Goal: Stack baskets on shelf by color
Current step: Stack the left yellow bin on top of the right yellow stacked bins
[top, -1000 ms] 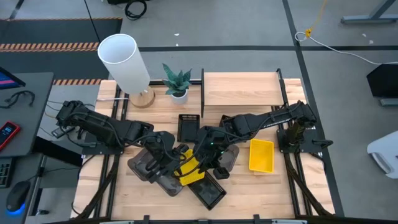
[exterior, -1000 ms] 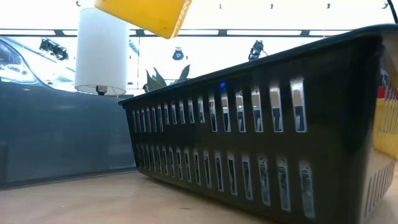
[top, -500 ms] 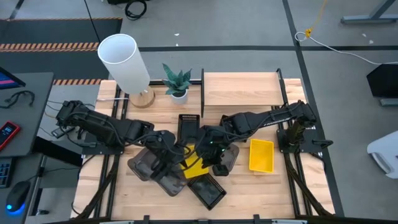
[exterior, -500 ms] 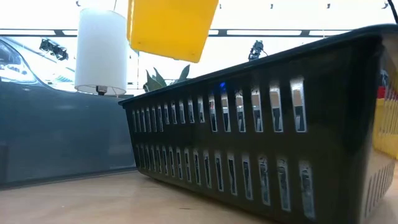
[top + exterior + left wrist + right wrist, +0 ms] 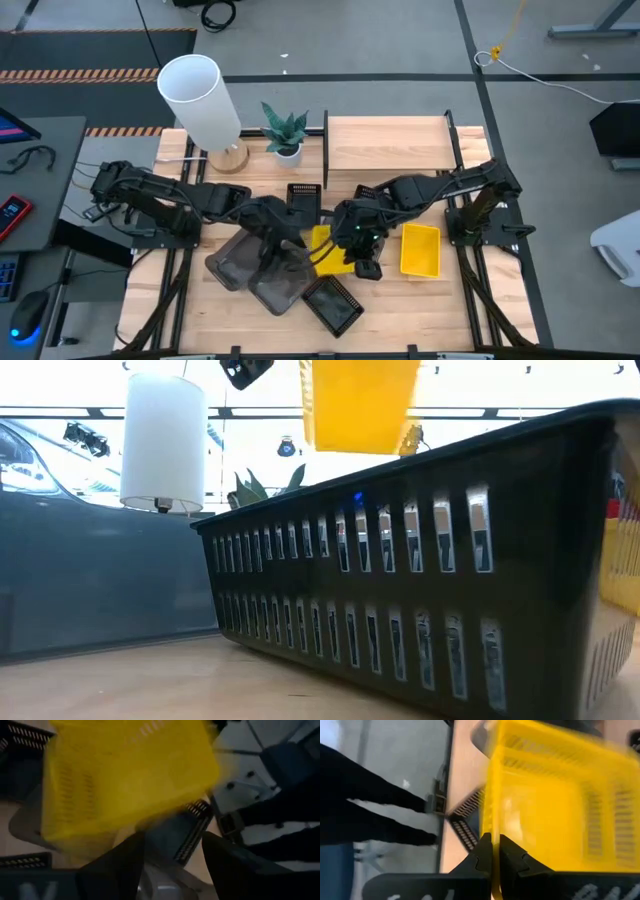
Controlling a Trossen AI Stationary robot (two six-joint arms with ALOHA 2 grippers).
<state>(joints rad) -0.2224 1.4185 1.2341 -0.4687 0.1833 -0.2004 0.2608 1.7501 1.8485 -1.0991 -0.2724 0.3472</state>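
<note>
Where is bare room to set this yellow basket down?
The shelf top is bare. Bare tabletop runs along the near-left edge. The middle is crowded: grey baskets, a black mesh basket, both arms.

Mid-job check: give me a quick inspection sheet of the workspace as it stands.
Surface: wooden table, crowded mid-table.
Job's things: shelf bare; lifted yellow basket; second yellow basket on table; black mesh basket; grey baskets at left.
Clutter: lamp, potted plant.
Grippers: right claw shut on the lifted yellow basket's wall; left claw open beside it.
Cables: yellow cable on floor.
Surroundings: desk at left with mouse.
</note>
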